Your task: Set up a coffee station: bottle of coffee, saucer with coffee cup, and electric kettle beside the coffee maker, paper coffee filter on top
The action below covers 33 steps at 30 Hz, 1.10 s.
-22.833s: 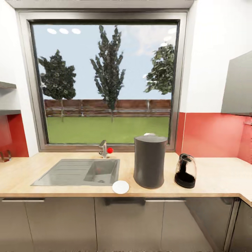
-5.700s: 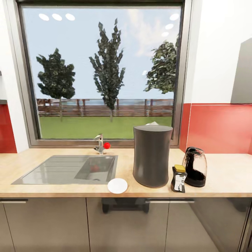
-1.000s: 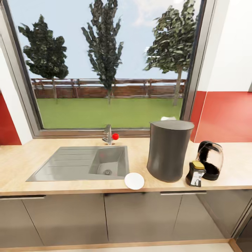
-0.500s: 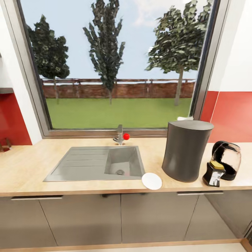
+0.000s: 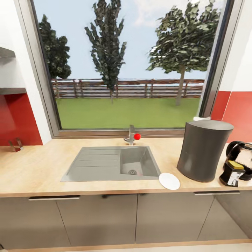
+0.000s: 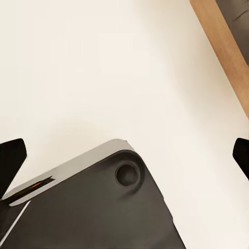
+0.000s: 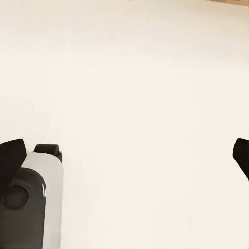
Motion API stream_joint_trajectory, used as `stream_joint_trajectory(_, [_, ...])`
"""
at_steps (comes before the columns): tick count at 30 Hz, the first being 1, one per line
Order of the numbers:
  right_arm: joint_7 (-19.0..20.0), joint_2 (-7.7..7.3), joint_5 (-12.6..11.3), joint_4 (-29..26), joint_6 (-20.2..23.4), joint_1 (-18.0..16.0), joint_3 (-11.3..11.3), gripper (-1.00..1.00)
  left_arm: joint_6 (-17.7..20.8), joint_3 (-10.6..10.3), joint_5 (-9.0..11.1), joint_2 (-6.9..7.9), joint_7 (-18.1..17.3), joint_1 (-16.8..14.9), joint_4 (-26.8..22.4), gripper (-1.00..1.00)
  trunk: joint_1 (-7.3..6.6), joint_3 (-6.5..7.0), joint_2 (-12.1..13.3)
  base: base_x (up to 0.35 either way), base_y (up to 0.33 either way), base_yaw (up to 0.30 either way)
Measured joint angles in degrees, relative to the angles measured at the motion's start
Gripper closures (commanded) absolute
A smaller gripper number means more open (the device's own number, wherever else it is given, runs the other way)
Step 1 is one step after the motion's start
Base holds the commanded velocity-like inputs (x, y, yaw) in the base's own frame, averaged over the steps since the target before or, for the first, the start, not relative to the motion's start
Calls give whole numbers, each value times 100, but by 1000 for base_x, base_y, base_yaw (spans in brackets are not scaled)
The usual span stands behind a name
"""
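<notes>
The coffee maker (image 5: 204, 150) stands upright on the kitchen countertop (image 5: 35, 168), over at the right side, with a bit of white showing just behind its top edge — too small to tell what it is. Just beside it on the right sits the bottle of coffee (image 5: 232, 173), a little dark jar with a yellow lid, close to the front edge of the counter. Right behind the jar, touching or nearly touching it, is the electric kettle (image 5: 242, 160), clear glass with a black handle, partly cut off by the picture's edge. On the other side of the coffee maker, the saucer (image 5: 169, 181) lies flat near the front edge, between the coffee maker and the sink (image 5: 105, 164). The sink is grey, and behind it stands a tap (image 5: 131, 135) with a red knob. Behind all that is a big window (image 5: 129, 70) with trees, grass and a fence outside. Far to the left, two dark shelves (image 5: 7, 71) stick out from the wall above the red tiles. In the left wrist view, the left gripper (image 6: 124, 155) has its two black fingertips (image 6: 11, 158) spread wide apart over the pale floor, holding nothing, with a dark part of the robot's base below. In the right wrist view, the right gripper (image 7: 124, 155) is spread wide too — nothing sits between its fingertips (image 7: 11, 155).
</notes>
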Motion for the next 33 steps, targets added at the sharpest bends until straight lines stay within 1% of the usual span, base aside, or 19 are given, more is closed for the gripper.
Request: stream_joint_trajectory(33, [0, 26, 0, 1, 0, 0, 4, -100, -9, 1, -1, 0, -3, 0, -3, -100, 0, 0, 0, 0, 346, 0])
